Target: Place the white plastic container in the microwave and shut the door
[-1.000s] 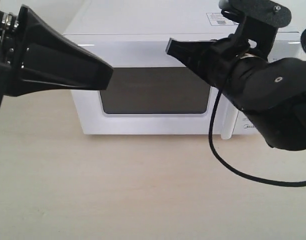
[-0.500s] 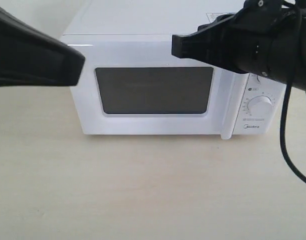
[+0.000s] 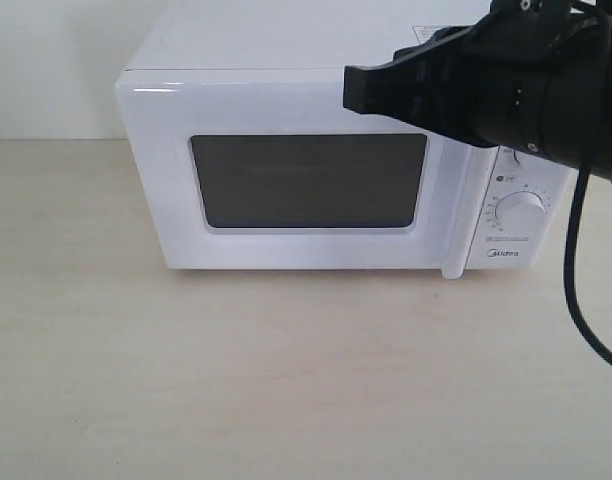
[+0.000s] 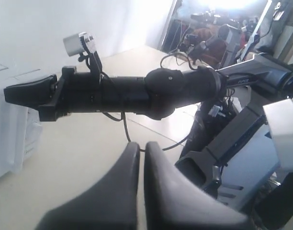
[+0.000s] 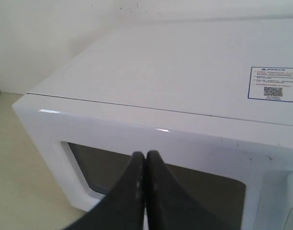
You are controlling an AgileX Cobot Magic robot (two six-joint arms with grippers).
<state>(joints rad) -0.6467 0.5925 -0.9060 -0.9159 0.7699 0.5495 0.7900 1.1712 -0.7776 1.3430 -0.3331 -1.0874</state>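
Observation:
The white microwave [image 3: 286, 60] stands at the back of the table. Its door [image 3: 176, 230] with the dark mesh window [image 3: 308, 180] is shut, the bar handle [image 3: 453, 235] at its right side. The white plastic container is out of view. My right gripper [image 3: 354, 92] is shut and empty, hovering high in front of the microwave's upper front; in the right wrist view the right gripper [image 5: 145, 154] points at the door's top edge [image 5: 137, 132]. My left gripper [image 4: 140, 145] is shut and empty, out of the exterior view, facing the right arm [image 4: 137, 93].
One round dial [image 3: 523, 212] shows on the control panel beside the handle. A sticker [image 5: 273, 84] sits on the microwave's top. A black cable [image 3: 584, 300] hangs from the right arm. The beige table [image 3: 286, 380] spreads in front of the microwave.
The left gripper has pulled back leftward and left the exterior view. The right gripper swung up a second ago and has since held still.

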